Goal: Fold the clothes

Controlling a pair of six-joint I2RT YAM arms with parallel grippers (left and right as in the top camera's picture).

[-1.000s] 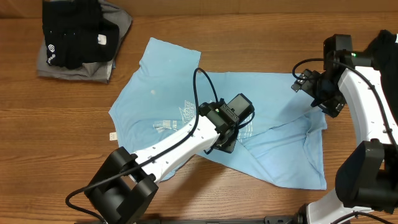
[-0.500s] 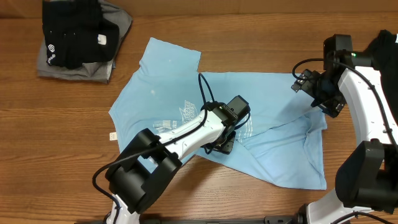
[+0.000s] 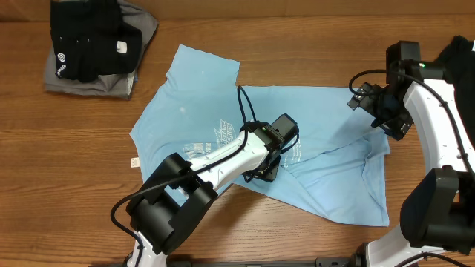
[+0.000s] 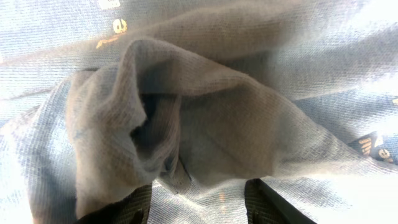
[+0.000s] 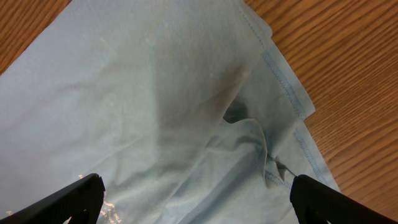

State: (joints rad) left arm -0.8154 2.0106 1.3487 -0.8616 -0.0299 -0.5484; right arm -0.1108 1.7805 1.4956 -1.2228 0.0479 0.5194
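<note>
While two arms (image 3: 223,159) reach over the table (image 3: 67,185), the view from above counts one light blue T-shirt (image 3: 200,96) lying crumpled at the middle, one pile of black and grey clothes (image 3: 93,44) at the far left corner, one dark garment (image 3: 464,55) at the right edge and one small tag (image 3: 135,162) just beside the T-shirt; the left gripper (image 3: 271,169) is down on the printed middle, the right gripper (image 3: 362,98) hangs over the T-shirt's right edge. Compared with a second ago, the left arm's elbow has swung in nearer the T-shirt, while the cloth and the right arm are unchanged. At the left wrist, two fingers (image 4: 134,208) stand half open around a bunched fold of the T-shirt. At the right wrist, two fingers (image 5: 68,199) stand wide apart, holding nothing, above the hem and bare wood
</note>
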